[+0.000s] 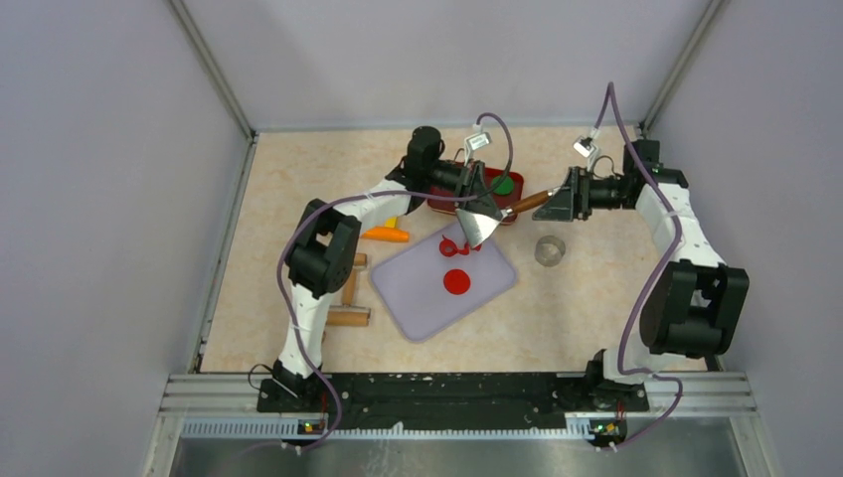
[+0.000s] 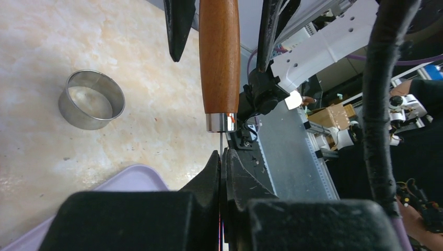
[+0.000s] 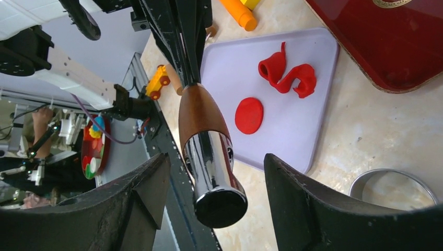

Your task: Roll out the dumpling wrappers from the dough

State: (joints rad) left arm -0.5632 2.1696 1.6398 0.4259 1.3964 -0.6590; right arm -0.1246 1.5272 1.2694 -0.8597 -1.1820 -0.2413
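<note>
Scraper pinched by the left gripper, its handle flanked by the right gripper; the wrapper lies on the board.

Top view: the left gripper point(image 1: 477, 204) is pressed together on the blade of the scraper point(image 1: 481, 230), while the right gripper point(image 1: 557, 199) is spread to either side of the wooden handle. The dumpling wrapper point(image 1: 457, 281) is seen on the lilac board point(image 1: 422, 303), at about 6 o'clock from the left gripper and 8 o'clock from the right, apart from both. The ragged dough point(image 1: 455, 245) lies just beside the blade, at its 7 o'clock. Left wrist view: the blade is seen edge-on, clamped between the fingers point(image 2: 209, 178); a ring cutter point(image 2: 91, 99) stands at 10 o'clock. Right wrist view: the handle is seen between the fingers point(image 3: 324, 209), untouched; wrapper and dough lie at 1 o'clock from its metal end.
</note>
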